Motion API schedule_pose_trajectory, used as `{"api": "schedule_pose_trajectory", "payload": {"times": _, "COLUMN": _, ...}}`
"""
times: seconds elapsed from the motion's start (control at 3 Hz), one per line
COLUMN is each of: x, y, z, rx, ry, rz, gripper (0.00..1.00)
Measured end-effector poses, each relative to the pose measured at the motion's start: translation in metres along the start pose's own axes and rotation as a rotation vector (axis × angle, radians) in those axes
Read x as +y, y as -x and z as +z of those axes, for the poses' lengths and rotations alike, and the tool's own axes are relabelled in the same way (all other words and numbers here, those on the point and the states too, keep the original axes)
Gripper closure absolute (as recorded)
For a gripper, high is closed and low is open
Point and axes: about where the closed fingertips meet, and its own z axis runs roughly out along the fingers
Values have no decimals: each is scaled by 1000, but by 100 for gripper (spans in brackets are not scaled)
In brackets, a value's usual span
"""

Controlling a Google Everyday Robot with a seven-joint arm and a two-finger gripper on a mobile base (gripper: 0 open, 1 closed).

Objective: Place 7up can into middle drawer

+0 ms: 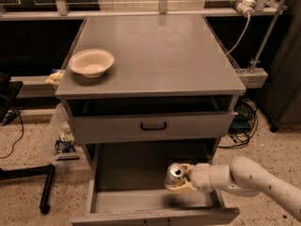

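Observation:
The 7up can (174,175) is a small silvery can with a shiny top, held tilted over the right part of the open middle drawer (131,171). The drawer is a wide grey box with a bare flat floor, pulled out below the cabinet. My gripper (182,179) comes in from the right on a white arm and is shut on the can, holding it a little above the drawer floor, inside the drawer's walls. The can's print is hidden by the fingers and the angle.
A cream bowl (91,62) sits on the grey cabinet top (164,55) at the left. The upper drawer front with a black handle (153,125) is closed above the open drawer. The drawer's front wall (155,216) is near the bottom edge. Cables lie on the floor at right.

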Motion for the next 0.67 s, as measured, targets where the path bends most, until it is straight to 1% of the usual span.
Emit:
{"api": "schedule_pose_trajectory", "payload": {"times": 0.33, "x": -8, "y": -15, "z": 7, "rx": 9, "ry": -16, "rz": -67, "gripper": 100}}
{"api": "schedule_pose_trajectory", "payload": {"times": 0.67, "x": -20, "y": -28, "z": 20, "rx": -4, "ry": -17, "rz": -111, "gripper": 100}}
